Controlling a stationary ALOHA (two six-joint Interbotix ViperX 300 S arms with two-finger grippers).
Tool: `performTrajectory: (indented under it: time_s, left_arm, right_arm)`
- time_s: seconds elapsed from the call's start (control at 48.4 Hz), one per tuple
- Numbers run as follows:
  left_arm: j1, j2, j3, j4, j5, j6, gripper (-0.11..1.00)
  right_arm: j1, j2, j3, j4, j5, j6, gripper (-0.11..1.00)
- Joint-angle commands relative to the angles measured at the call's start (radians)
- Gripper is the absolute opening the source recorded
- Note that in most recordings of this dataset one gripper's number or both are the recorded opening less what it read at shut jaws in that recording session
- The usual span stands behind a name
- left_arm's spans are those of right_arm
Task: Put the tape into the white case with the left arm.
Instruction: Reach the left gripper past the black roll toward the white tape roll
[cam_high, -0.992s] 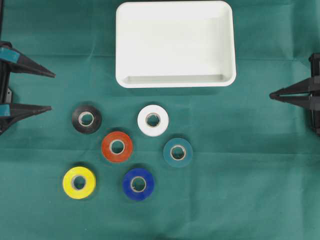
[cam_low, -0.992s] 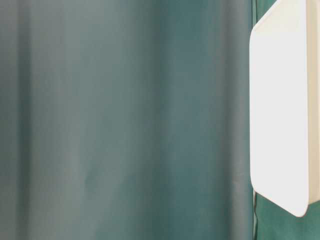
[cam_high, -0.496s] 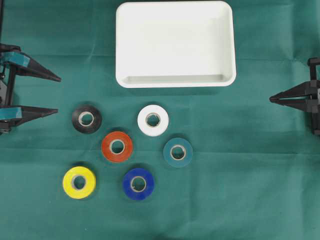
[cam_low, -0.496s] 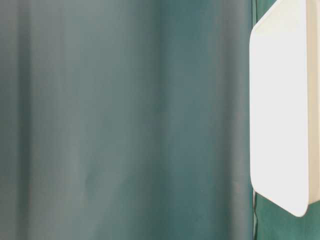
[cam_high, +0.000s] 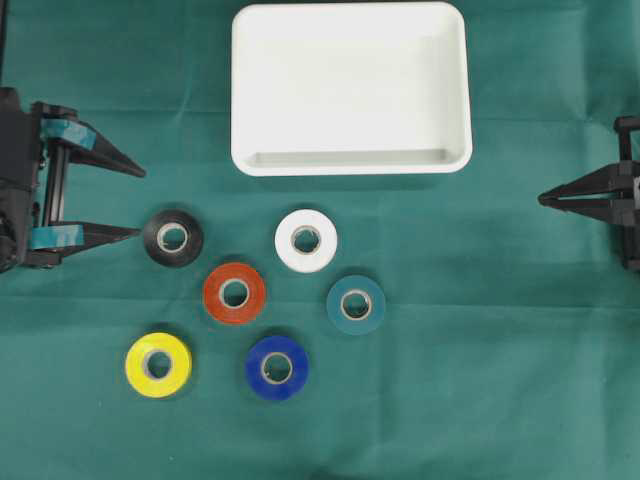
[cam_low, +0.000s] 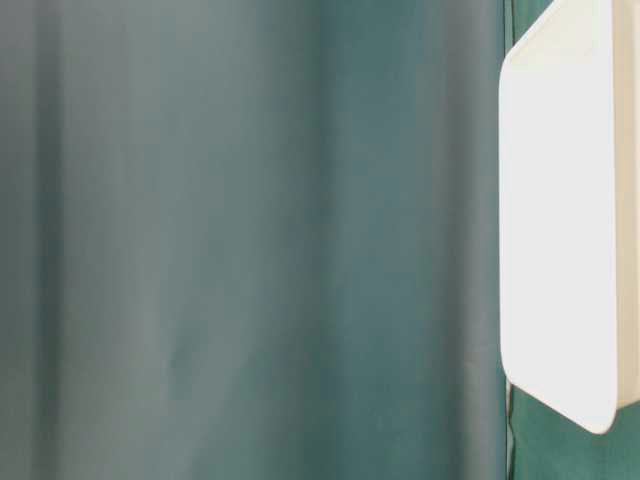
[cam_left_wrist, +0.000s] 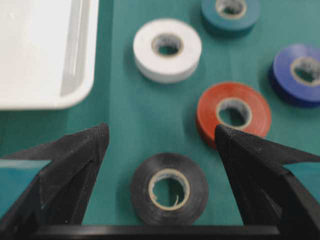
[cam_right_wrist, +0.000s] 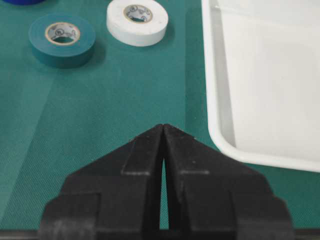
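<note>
Overhead: left gripper (cam_high: 120, 202) at the left edge, fingers spread wide, nothing between them, lower tip just beside the black roll (cam_high: 172, 237). White case (cam_high: 350, 88) sits at top centre with no roll in it. All six rolls lie flat on the green cloth (cam_high: 480, 380) below the case: black, white roll (cam_high: 306, 240), red roll (cam_high: 234, 293), teal roll (cam_high: 356, 304), yellow roll (cam_high: 158, 364), blue roll (cam_high: 276, 367). Right gripper (cam_high: 545, 195) parked at the right edge, fingers pinched together, empty.

Table-level: only blurred cloth and a side of the case (cam_low: 560, 220); no arm visible.

Left wrist: black roll (cam_left_wrist: 169, 188) lies between the open fingers (cam_left_wrist: 80, 160), not gripped. Red roll (cam_left_wrist: 233, 113) sits near the right finger and may crowd it.

Right wrist: fingertips (cam_right_wrist: 150, 145) closed, case rim (cam_right_wrist: 215, 115) just beside.

Step looks like approach, pre-grasp. Next: advance, lower over the black roll, close, lift, carry to the case.
</note>
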Motion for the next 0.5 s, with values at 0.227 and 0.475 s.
performTrajectory:
  time_s: [0.227, 0.475]
  left_arm:
    - [0.002, 0.055, -0.035, 0.002, -0.005, 0.003, 1.00]
    - [0.002, 0.057, -0.037, 0.003, -0.002, 0.002, 1.00]
  right_arm:
    - [0.000, 0.014, -0.005, 0.000, -0.005, 0.002, -0.09]
    - [0.000, 0.014, 0.000, -0.002, -0.009, 0.002, -0.09]
